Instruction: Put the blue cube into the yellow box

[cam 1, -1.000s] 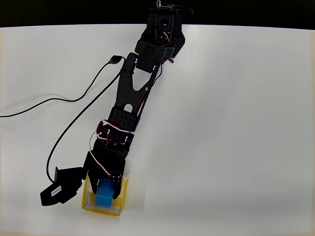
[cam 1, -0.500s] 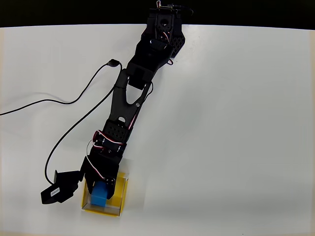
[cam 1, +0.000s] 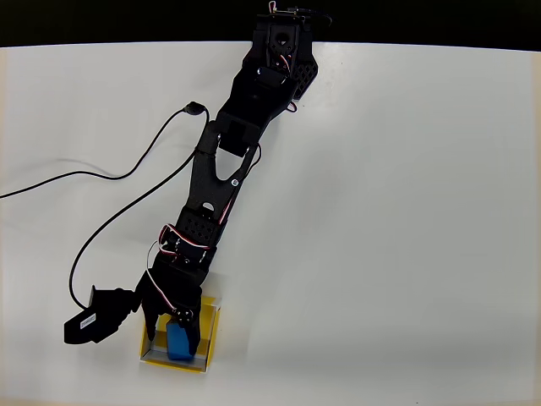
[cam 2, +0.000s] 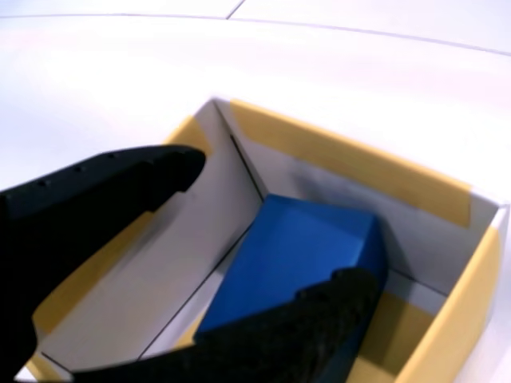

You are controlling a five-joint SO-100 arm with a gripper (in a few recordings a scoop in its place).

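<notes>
The blue cube (cam 1: 178, 342) lies inside the yellow box (cam 1: 211, 337) near the table's front edge in the overhead view. My gripper (cam 1: 167, 326) hangs over the box, open, with its jaws spread on either side of the cube. In the wrist view the blue cube (cam 2: 307, 243) rests on the floor of the yellow box (cam 2: 351, 169), leaning toward the far corner. The lower finger (cam 2: 319, 307) sits against the cube's near side. The upper finger (cam 2: 120, 179) stands well clear of it. My gripper (cam 2: 279, 223) holds nothing.
A black cable (cam 1: 127, 172) curls over the table left of the arm, running to the wrist camera (cam 1: 91, 320) beside the box. The arm's base (cam 1: 283, 42) stands at the table's far edge. White table surface (cam 1: 406, 237) spreads to the right.
The jaws have spread apart and let go of the blue cube, which now lies lower in the box. The wrist camera has shifted slightly left.
</notes>
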